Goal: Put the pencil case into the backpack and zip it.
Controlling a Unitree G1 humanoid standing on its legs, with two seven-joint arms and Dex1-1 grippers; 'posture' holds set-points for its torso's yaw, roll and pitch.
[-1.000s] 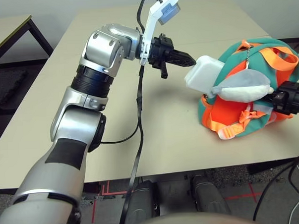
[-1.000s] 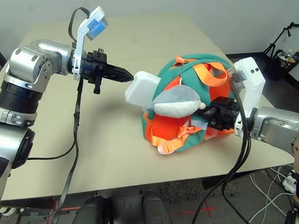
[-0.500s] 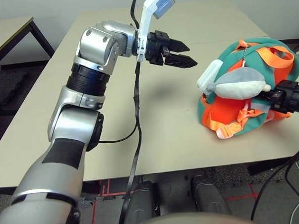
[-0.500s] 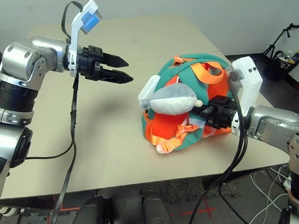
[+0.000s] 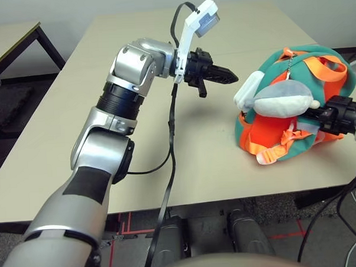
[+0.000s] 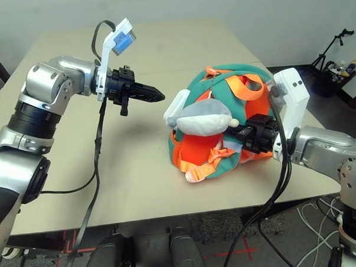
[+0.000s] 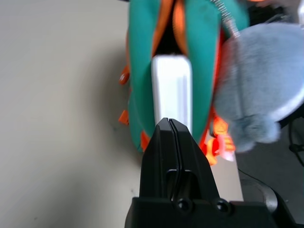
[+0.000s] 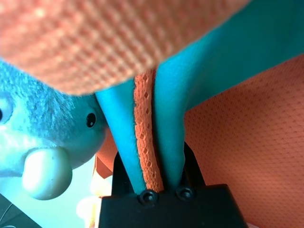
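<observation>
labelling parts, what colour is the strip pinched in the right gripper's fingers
Orange webbing strip edged by teal fabric of the small teal backpack; clearest in the right wrist view.

I can't read any text, brand, no. or sign from my station in any view. The pencil case shows only a plain white end sticking out of the backpack; no lettering visible on it. The plush whale carries no tag I can read. The small blue patch on the left wrist camera mount is too small to tell if it's a label.
</observation>
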